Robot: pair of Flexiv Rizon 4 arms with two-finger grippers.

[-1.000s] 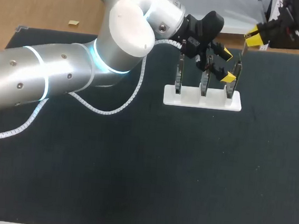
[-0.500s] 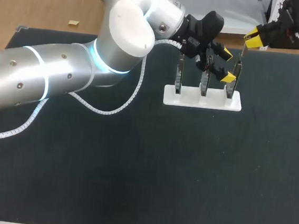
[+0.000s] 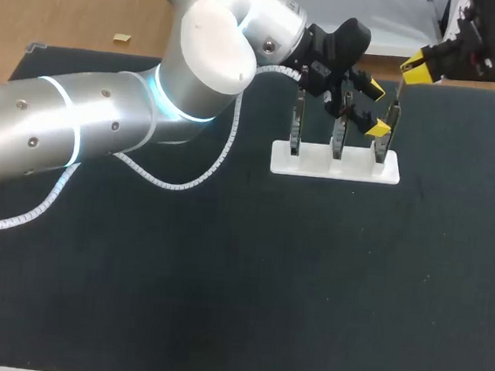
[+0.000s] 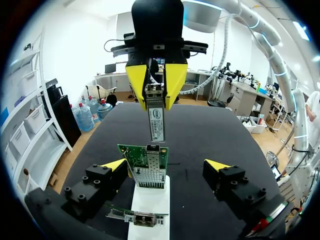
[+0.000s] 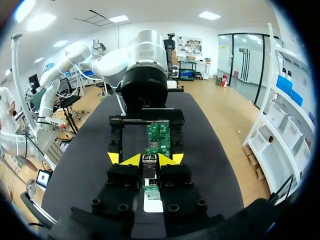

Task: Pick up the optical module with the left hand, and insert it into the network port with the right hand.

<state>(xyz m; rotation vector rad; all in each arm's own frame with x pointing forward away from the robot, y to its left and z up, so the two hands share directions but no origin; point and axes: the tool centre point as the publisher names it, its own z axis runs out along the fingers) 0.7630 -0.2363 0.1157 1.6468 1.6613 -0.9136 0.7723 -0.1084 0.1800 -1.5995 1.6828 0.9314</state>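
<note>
The optical module (image 4: pixel 156 117), a slim silver stick, hangs straight down with my right gripper (image 4: pixel 155 80) shut on its upper end. Its lower tip hovers just above the port (image 4: pixel 152 149) on the top edge of a green network card (image 4: pixel 148 170). That card stands upright at the right end of a white rack (image 3: pixel 335 166). My left gripper (image 3: pixel 376 108) is open, one yellow tip on each side of this card, touching nothing. In the right wrist view the module (image 5: pixel 149 162) sits between my right gripper's (image 5: pixel 147 160) yellow tips, with the card (image 5: pixel 160 136) just beyond.
Two more upright cards (image 3: pixel 296 124) (image 3: pixel 339 131) stand in the rack left of the target card. My left arm (image 3: pixel 104 128) stretches across the table's left half, trailing a white coiled cable (image 3: pixel 177 183). The dark mat (image 3: pixel 309 279) covers the table.
My right gripper with the module has edged slightly left, toward the rack. The left arm has not moved.
</note>
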